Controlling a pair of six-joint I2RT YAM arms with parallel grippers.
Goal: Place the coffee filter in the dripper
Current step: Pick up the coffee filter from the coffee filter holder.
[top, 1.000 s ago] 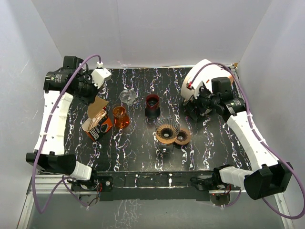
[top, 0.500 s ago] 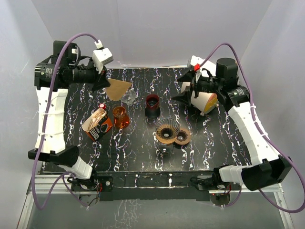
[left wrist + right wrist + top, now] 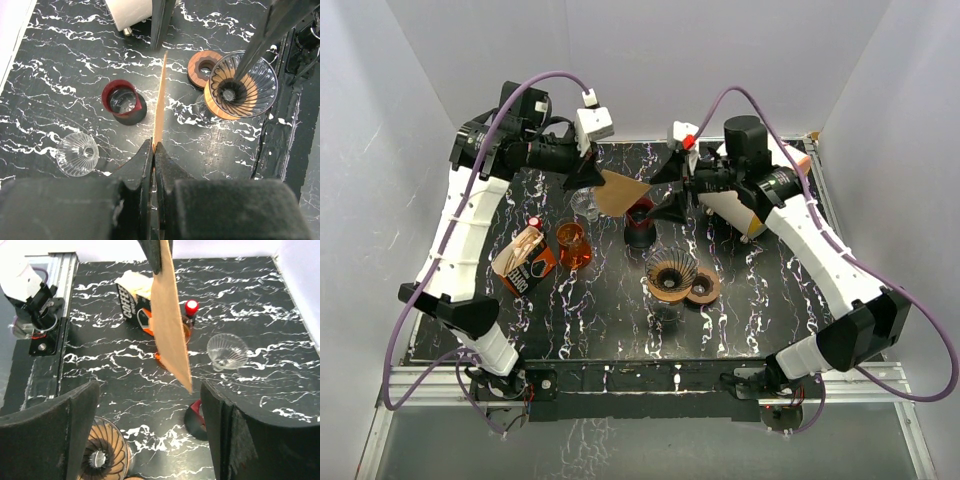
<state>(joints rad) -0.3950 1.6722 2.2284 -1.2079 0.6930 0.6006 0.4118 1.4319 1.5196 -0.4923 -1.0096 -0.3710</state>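
Surface [image 3: 600, 300]: black with white marbling, and it carries all the items.

Left arm [image 3: 470, 210] and right arm [image 3: 820, 240] are both raised over the far half, wrists facing each other.

White paper-wrapped cylinder [image 3: 735, 210]: lies under the right wrist. The left wrist view catches only one end of it.

Coffee bag [image 3: 525, 262]: open, at near left. Its "COFFEE" lettering is legible in the top view and the right wrist view.

Coffee filter [image 3: 620, 193]: brown paper fan held in the air above the red cup [image 3: 640, 215], not in the dripper. The top view shows its flat face. The left wrist view shows it edge-on, as a thin orange line. The right wrist view shows the broad side hanging, with its lower corner pointing down.

Left end effector [image 3: 153, 148]: fingers pressed together on the filter's edge. The pinch is clear only in the left wrist view.

Right end effector [image 3: 665, 188]: fingers spread wide and gripping nothing. In its own view the filter's corner hangs in the gap, apart from both fingers.

Dripper [image 3: 672, 273]: amber ribbed cone on a glass stand, near centre, well apart from the filter. Its interior is bare in the left wrist view.

Amber cup [image 3: 572, 245]: just beside the bag.

Clear glass cone [image 3: 585, 203]: far side of the amber cup.

Wooden ring [image 3: 703, 288]: touching the dripper's right side.

Red cap [image 3: 534, 221]: beside the bag; what it sits on I cannot tell.
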